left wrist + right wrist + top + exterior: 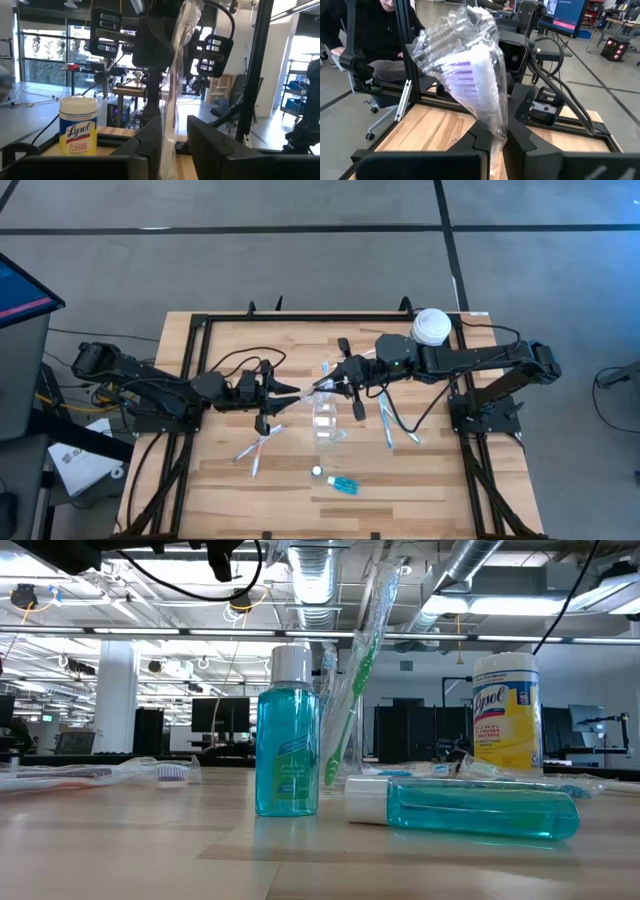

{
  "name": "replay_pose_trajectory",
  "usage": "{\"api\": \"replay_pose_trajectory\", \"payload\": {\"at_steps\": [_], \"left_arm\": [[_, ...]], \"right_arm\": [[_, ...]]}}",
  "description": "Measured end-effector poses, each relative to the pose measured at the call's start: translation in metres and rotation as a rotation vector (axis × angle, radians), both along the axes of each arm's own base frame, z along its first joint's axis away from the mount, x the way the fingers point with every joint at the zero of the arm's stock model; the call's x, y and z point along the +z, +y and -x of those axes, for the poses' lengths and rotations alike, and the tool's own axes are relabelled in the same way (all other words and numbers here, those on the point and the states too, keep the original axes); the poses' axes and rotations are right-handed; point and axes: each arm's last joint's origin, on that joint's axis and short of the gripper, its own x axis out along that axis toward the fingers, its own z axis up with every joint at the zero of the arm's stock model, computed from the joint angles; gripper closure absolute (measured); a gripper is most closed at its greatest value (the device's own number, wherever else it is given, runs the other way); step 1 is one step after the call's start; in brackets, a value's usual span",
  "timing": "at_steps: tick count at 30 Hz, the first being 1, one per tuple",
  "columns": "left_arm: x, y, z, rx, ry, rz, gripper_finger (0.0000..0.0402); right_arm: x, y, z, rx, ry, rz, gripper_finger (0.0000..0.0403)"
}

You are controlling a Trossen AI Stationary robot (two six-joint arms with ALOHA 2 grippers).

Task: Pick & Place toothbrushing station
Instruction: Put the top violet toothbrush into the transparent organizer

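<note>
My left hand (290, 395) has its fingers apart around one end of the wrapped toothbrush (312, 390); I should back straight off without dragging the wrapper. My right hand (335, 383), facing it, is clamped on the other end. The clear tumbler (325, 418) stands just beneath it, so I'd tip the brush upright before lowering.

A grey concrete floor (300, 270) crossed by dark seams surrounded the pale wooden plank surface (400, 480). Overhead ran silver ducts (318, 570), pipes and bright strip lights (520, 606), with a white column (116, 700) on one side. Rows of dark monitors (215, 715) stood on desks far back. Large windows (45, 57) let in daylight. A person in dark clothes (380, 35) sat behind the black frame, and a screen (565, 15) glowed blue farther off.
</note>
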Motion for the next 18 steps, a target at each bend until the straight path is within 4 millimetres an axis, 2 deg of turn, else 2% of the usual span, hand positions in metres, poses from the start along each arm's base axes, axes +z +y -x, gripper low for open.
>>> {"api": "replay_pose_trajectory", "payload": {"at_steps": [7,12,18], "left_arm": [[0.0,0.0,0.0,0.0,0.004,-0.002,0.03],[-0.001,0.0,0.0,0.0,0.015,-0.004,0.03],[-0.002,0.0,0.0,0.0,0.021,-0.005,0.03]], "right_arm": [[-0.004,0.0,0.001,0.001,0.044,0.0,0.0395],[-0.01,0.0,0.003,-0.005,0.115,-0.021,0.0382],[-0.016,0.007,0.005,0.016,0.181,-0.016,0.0396]]}}
